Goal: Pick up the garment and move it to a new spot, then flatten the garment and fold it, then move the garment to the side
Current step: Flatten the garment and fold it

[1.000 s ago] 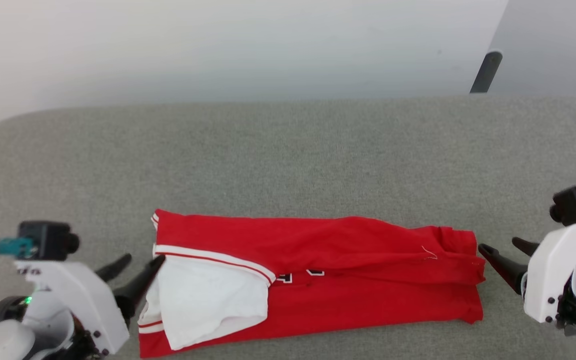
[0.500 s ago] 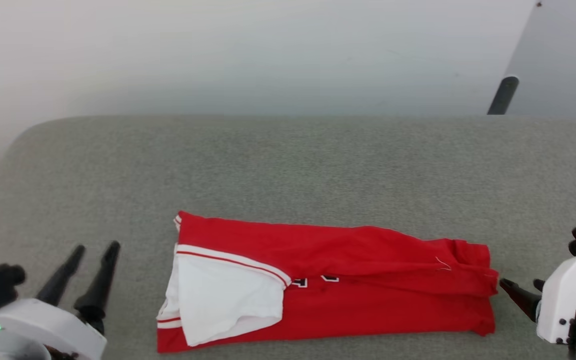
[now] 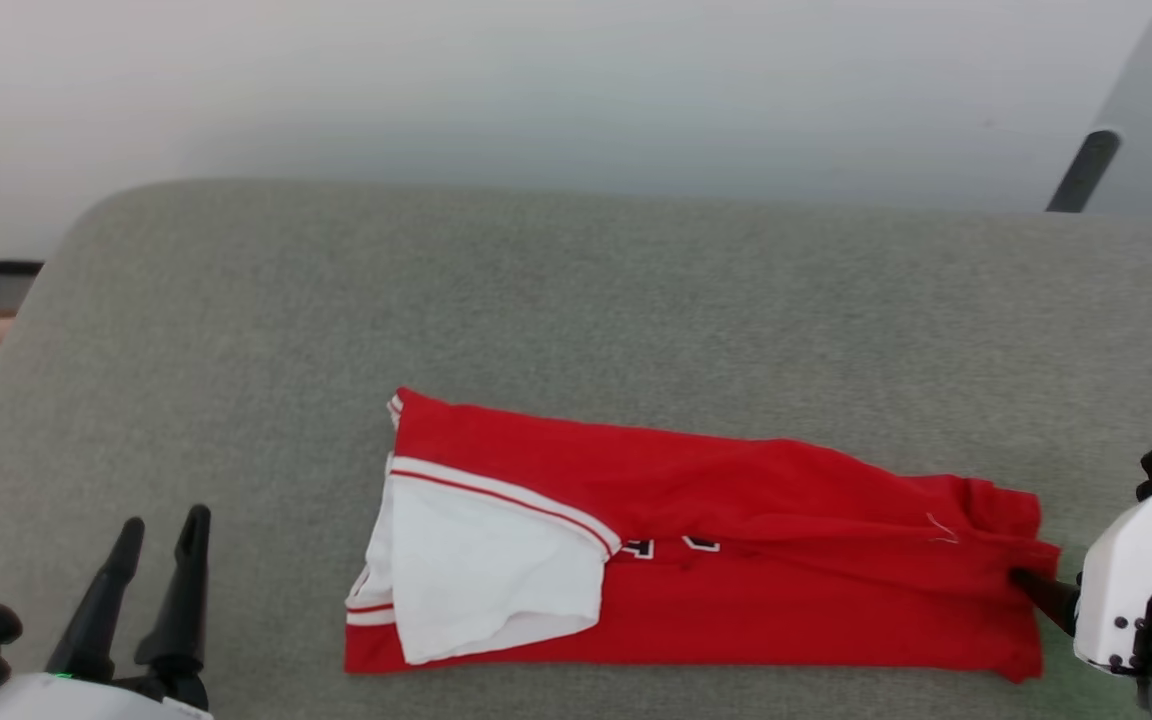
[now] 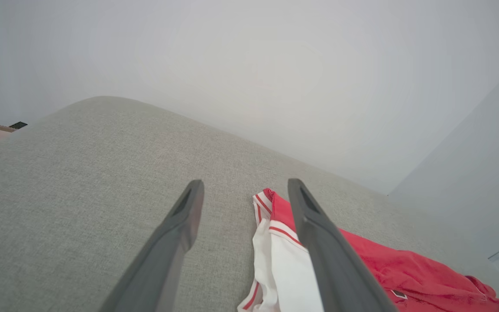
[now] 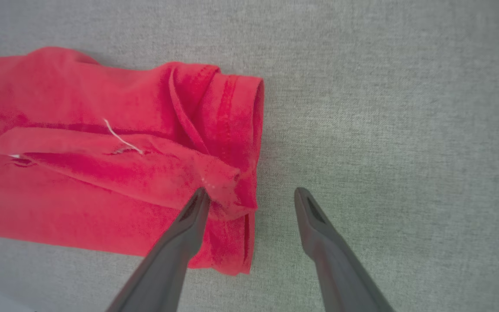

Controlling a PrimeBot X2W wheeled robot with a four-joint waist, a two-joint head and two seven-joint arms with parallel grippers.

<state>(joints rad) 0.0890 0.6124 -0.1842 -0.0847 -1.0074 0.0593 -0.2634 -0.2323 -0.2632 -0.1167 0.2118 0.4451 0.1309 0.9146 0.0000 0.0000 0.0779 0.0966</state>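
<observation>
Starting nearest the robot, the left gripper (image 3: 164,517) stood well apart from the garment (image 3: 736,560), off its sleeve end, with the jaws spread wide and nothing between them. The right gripper (image 5: 251,191) sat at the garment's opposite end, equally wide and empty. One finger lay over the bunched hem (image 5: 232,130) and the other was clear of the garment; whether the first actually touched the cloth could not be told.

The garment lay as a long folded band on the grey cushion (image 3: 576,300). Its white sleeve (image 3: 486,570) was turned loosely over the top at the end nearer the left gripper, and its lettering (image 3: 671,547) was half tucked into the fold.

The main risk looked to be at the hem. The layers there were rumpled and uneven, so a pinch from that position would probably catch only the upper ones, and lifting would then peel the fold open. A loose white thread (image 5: 121,138), just inside the hem, could snag a fingertip.

With the left gripper so far from the garment, a one-sided pull would likely drag the band across the rough cushion, skewing it and flipping the sleeve out.

Beyond the garment, the cushion ran bare to the pale wall (image 3: 576,90).
</observation>
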